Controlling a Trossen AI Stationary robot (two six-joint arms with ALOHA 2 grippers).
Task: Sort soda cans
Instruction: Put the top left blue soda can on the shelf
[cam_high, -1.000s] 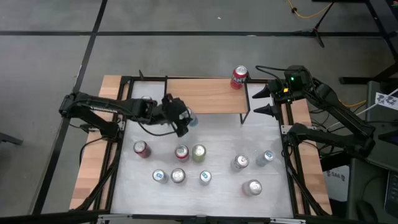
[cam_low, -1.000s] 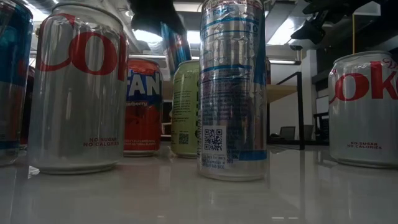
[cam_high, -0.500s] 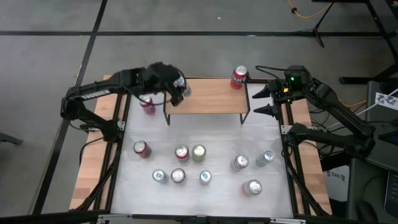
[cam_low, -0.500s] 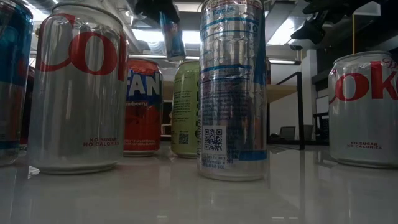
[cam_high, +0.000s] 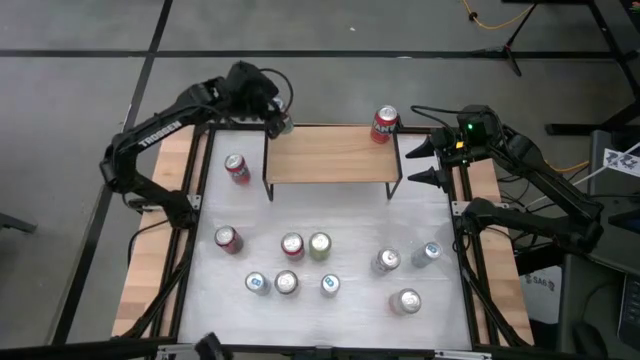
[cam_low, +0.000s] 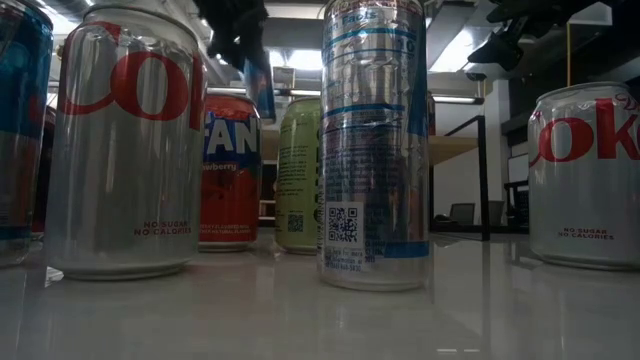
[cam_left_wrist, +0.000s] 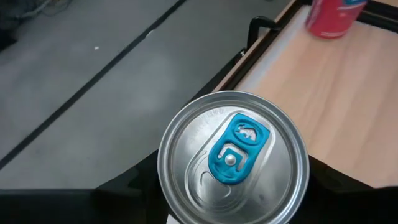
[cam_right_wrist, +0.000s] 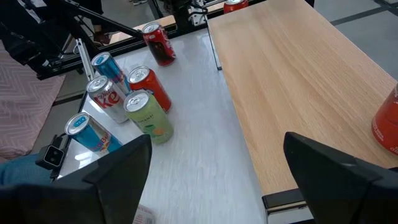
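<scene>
My left gripper (cam_high: 277, 117) is shut on a slim soda can with a silver top and blue tab (cam_left_wrist: 233, 158). It holds the can in the air over the far left corner of the wooden shelf (cam_high: 330, 160). A red can (cam_high: 385, 124) stands on the shelf's far right corner. Another red can (cam_high: 236, 167) stands left of the shelf. Several cans stand on the white table, among them a green one (cam_high: 320, 245) and a red one (cam_high: 292, 245). My right gripper (cam_high: 424, 160) waits open by the shelf's right end. My left gripper pinches the can's body between its two fingers (cam_left_wrist: 134, 186), one on each side just below the top rim (cam_left_wrist: 166, 180). The can's own top hides the contact itself. The can (cam_low: 262, 88) hangs under the gripper, slightly tilted, lifted clear of shelf and table.
The shelf stands on dark metal legs (cam_high: 267, 178) at the table's far side, and most of its board is bare. Wooden strips (cam_high: 140, 290) and black rails run along both table sides. A silver can (cam_high: 405, 300) stands near the front right.
My left gripper has swung with the can from above the table in front of the shelf's left end toward the far edge. It has risen on the way and now hangs over the shelf's far left corner. The can has stayed in the hold.
</scene>
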